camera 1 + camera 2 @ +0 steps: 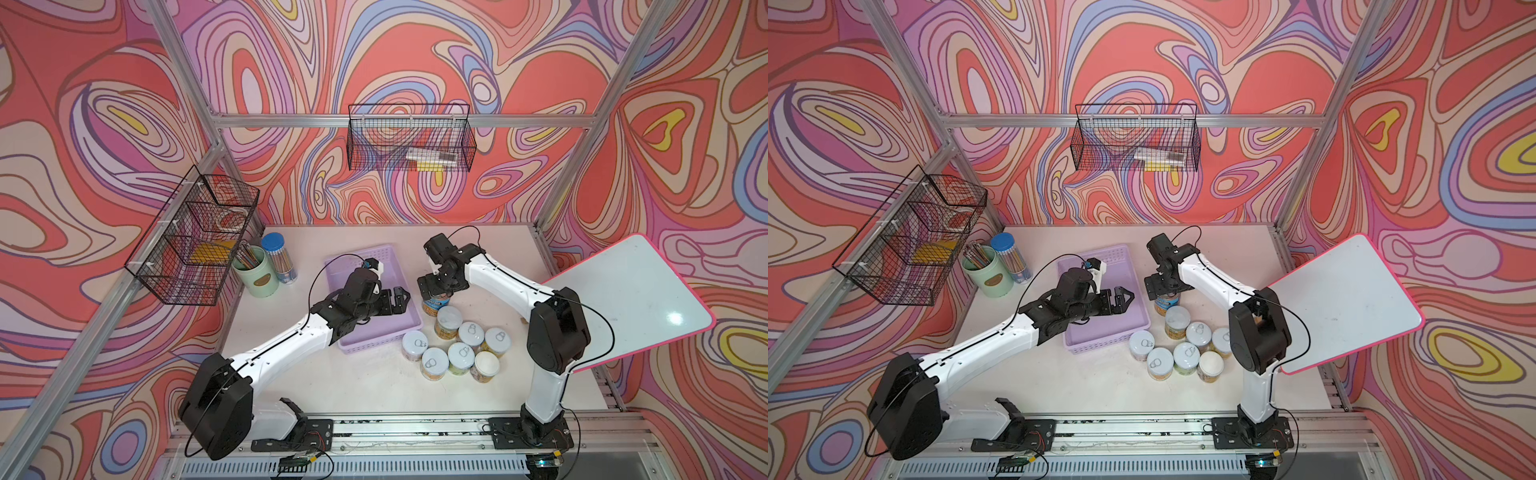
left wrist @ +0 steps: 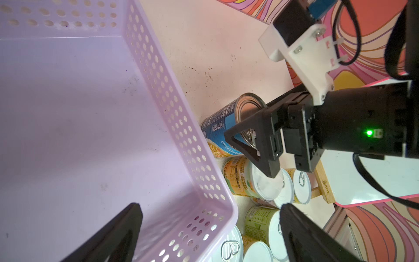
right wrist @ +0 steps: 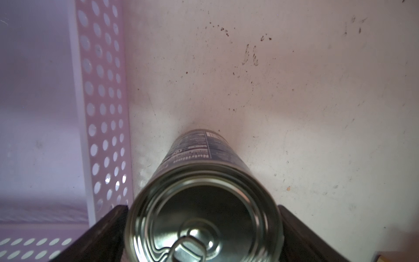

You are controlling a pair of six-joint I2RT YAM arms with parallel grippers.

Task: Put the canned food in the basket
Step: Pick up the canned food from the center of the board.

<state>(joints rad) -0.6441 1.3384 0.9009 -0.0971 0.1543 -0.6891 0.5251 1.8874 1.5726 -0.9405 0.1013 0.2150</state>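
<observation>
Right gripper [image 1: 435, 291], jaws wide, straddles cylindrical blue chicken-noodle can [image 2: 217, 129], ringed steel lid; left gripper [image 1: 399, 302], wide, above perforated lilac basket [image 2: 158, 74]

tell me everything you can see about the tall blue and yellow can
The tall blue-and-yellow tin can stands upright on the white table, outside the lilac perforated plastic basket, apart from its wall. Bare silver lid with a pull tab, unopened; the label bears nutrition print and "CHICKEN". The right gripper straddles its top, jaws open; contact is unclear.
</observation>
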